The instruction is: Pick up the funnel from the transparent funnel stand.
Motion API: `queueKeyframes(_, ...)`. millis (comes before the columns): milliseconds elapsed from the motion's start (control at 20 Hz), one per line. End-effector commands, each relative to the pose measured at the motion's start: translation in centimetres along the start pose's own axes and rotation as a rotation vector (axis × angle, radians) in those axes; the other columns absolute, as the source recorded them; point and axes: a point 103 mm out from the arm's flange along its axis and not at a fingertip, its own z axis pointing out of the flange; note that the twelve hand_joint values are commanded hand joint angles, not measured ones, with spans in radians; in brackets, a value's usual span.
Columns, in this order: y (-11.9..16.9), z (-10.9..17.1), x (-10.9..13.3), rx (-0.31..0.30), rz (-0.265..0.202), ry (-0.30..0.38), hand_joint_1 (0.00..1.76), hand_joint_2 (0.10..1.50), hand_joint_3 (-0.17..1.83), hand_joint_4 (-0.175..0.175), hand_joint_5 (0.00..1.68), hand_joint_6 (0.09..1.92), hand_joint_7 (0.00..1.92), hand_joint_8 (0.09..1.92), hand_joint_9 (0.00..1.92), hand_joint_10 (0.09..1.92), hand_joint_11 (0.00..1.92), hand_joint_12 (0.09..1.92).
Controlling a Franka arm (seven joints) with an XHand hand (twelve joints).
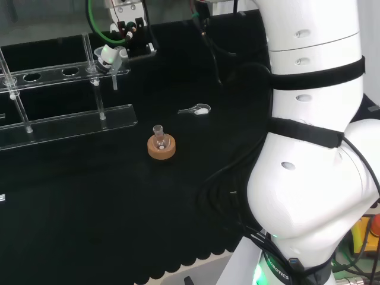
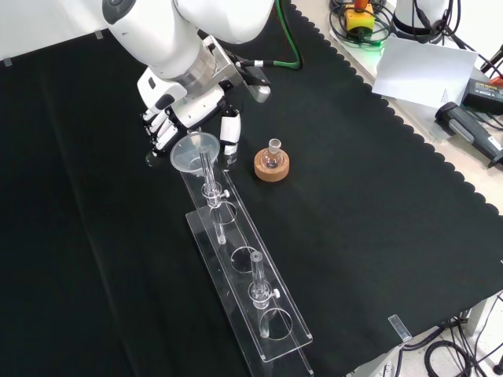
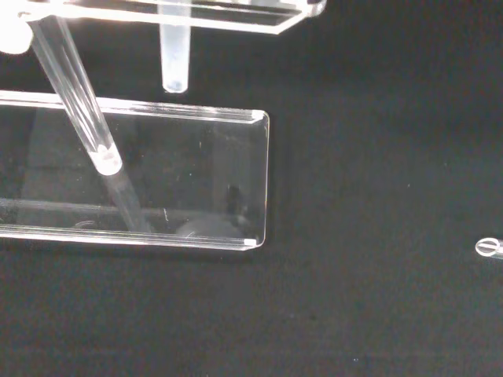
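Clear plastic, the long stand (image 2: 250, 292) runs from the cloth's near edge toward the hand (image 2: 169, 126). At its far end sits the cone-shaped funnel (image 2: 194, 151), stem down through a hole, the hand's fingers open near its rim. Beside it, a small glass flask (image 2: 273, 155) rests in a round cork ring (image 2: 272, 166).

Even bright overhead light, white glare on the clear stand (image 3: 157, 181), matte shadowless cloth (image 2: 377, 196).
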Motion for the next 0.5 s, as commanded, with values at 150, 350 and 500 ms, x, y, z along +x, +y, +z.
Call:
queueKeyframes(150, 0.25, 0.22, -0.72, -0.013, -0.007, 0.038, 0.55, 0.81, 0.17, -0.001, 0.36, 0.09, 0.55, 0.47, 0.32, 0.71, 0.0, 1.13)
queueKeyframes(350, 0.33, 0.32, -0.76, -0.011, -0.01, 0.041, 0.55, 0.79, 0.23, -0.004, 0.38, 0.09, 0.59, 0.45, 0.35, 0.68, 0.0, 1.14)
queueKeyframes(500, 0.43, 0.35, -0.53, -0.009, -0.013, 0.049, 0.55, 0.78, 0.25, -0.005, 0.38, 0.09, 0.6, 0.43, 0.36, 0.67, 0.0, 1.14)
